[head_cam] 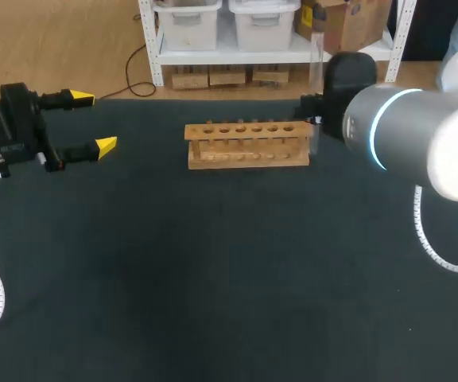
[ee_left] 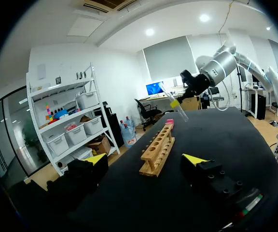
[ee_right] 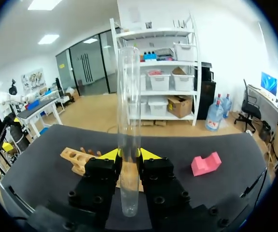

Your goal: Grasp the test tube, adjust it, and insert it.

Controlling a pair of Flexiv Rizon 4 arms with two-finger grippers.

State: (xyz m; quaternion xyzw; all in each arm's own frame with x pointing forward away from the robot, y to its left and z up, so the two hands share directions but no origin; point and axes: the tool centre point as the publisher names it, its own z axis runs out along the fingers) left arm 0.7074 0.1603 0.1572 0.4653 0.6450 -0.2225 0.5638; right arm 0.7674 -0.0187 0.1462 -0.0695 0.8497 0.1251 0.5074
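Observation:
A clear glass test tube (ee_right: 129, 111) stands upright between the yellow tips of my right gripper (ee_right: 129, 154), which is shut on its lower part. In the head view the tube (head_cam: 316, 72) hangs just past the right end of the wooden rack (head_cam: 247, 145), whose row of holes is empty. My right arm's wrist hides most of that gripper there. From the left wrist view the right gripper (ee_left: 176, 103) holds the tube (ee_left: 181, 113) tilted above the rack's far end (ee_left: 158, 147). My left gripper (head_cam: 94, 122) is open at the table's left, well away from the rack.
A pink block (ee_right: 206, 163) lies on the dark table (head_cam: 213, 270) beyond the rack's far end, also visible as the pink block (ee_left: 169, 122) from the left wrist. The rack (ee_right: 78, 159) lies ahead and to one side of the right gripper.

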